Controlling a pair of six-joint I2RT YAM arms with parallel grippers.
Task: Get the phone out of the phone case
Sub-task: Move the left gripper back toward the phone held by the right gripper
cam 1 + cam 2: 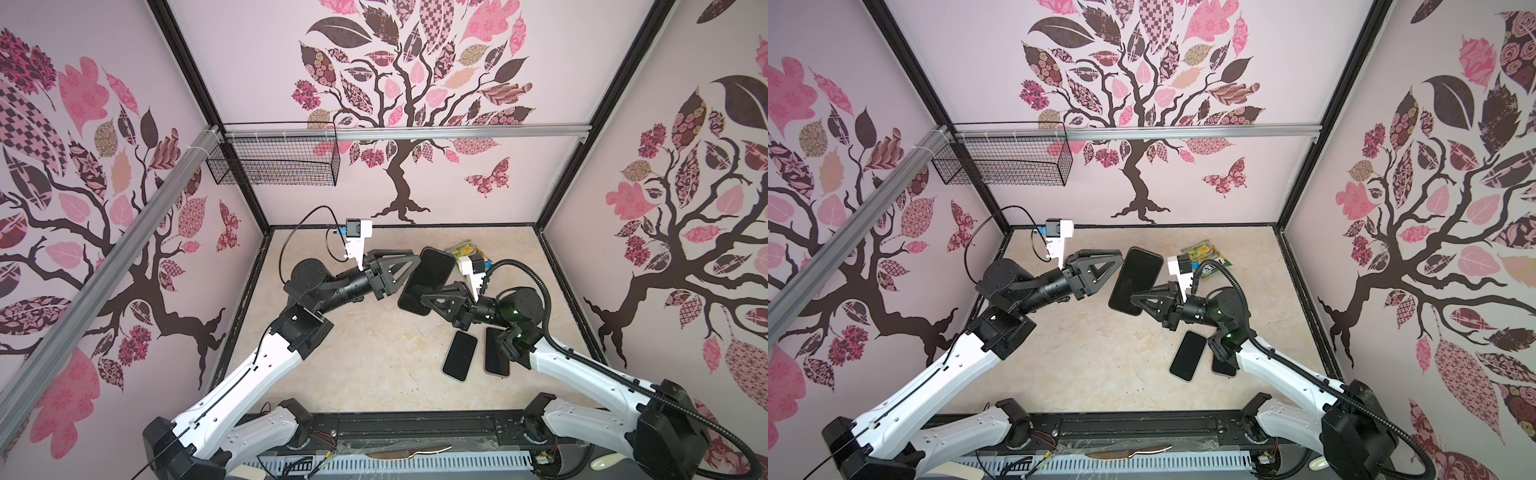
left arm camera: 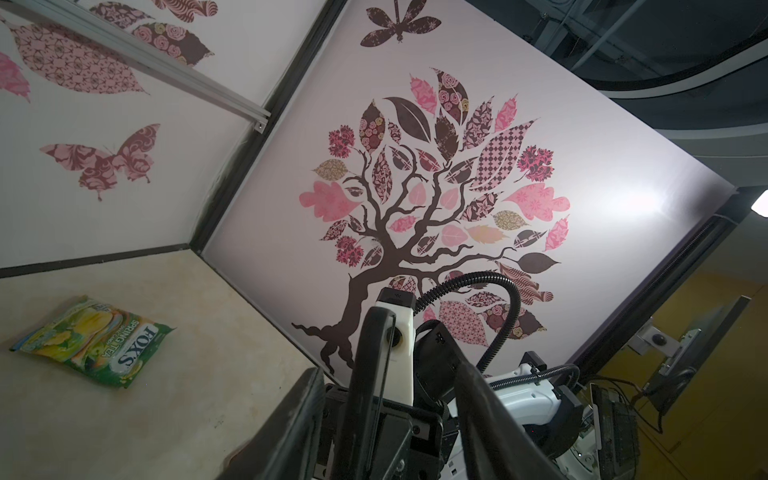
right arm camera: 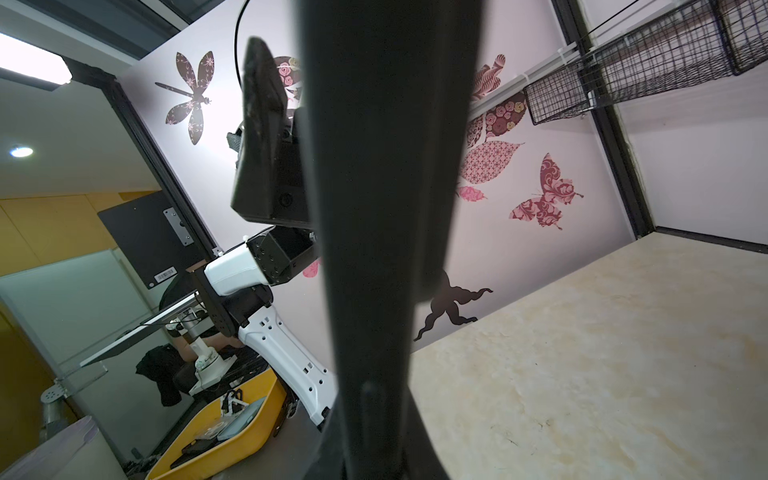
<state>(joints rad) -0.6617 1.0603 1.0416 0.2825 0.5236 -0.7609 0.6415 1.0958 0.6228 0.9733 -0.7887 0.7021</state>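
A black phone in its dark phone case (image 1: 428,278) (image 1: 1136,278) hangs tilted in the air above the table, screen up. I cannot tell phone from case by sight. My right gripper (image 1: 424,300) (image 1: 1133,298) is shut on its near lower end. In the right wrist view the phone (image 3: 386,208) fills the middle edge-on. My left gripper (image 1: 409,272) (image 1: 1113,270) stands open astride the phone's left long edge. In the left wrist view the phone (image 2: 368,353) runs edge-on between the fingers, closer to one, with a wide gap to the other.
Two more dark phones (image 1: 459,355) (image 1: 496,351) lie on the beige table (image 1: 353,353) under the right arm. A green and yellow candy bag (image 1: 467,249) (image 2: 95,340) lies at the back right. A black wire basket (image 1: 274,160) hangs on the back left rail.
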